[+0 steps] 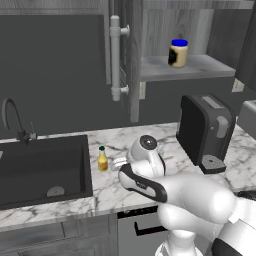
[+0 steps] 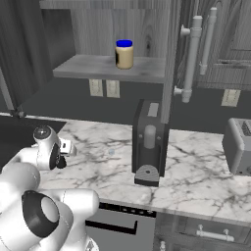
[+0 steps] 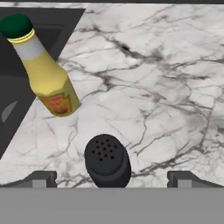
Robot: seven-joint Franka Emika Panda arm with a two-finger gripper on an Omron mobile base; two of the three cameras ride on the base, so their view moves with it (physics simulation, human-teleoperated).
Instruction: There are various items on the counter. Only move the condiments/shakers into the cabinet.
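On the white marble counter (image 3: 166, 65) a small black shaker (image 3: 107, 161) stands upright between my gripper's (image 3: 111, 179) two widely spread fingertips (image 3: 41, 178), with a gap on each side. The gripper is open and low over the counter (image 1: 116, 164) (image 2: 68, 147). The yellow green-capped bottle (image 3: 46, 74) (image 1: 102, 160) stands just beyond the shaker, by the edge of the dark sink (image 1: 42, 170). The blue-lidded jar (image 1: 178, 52) (image 2: 124, 54) sits on the grey inner shelf (image 1: 200, 67) of the open cabinet, whose door carries a pale bar handle (image 1: 115, 57).
A big black coffee machine (image 1: 205, 130) (image 2: 149, 142) stands on the counter under the shelf, right of my arm. A grey appliance (image 2: 238, 144) sits at the far right. The faucet (image 1: 12, 120) rises behind the sink. Drawers run below the counter front.
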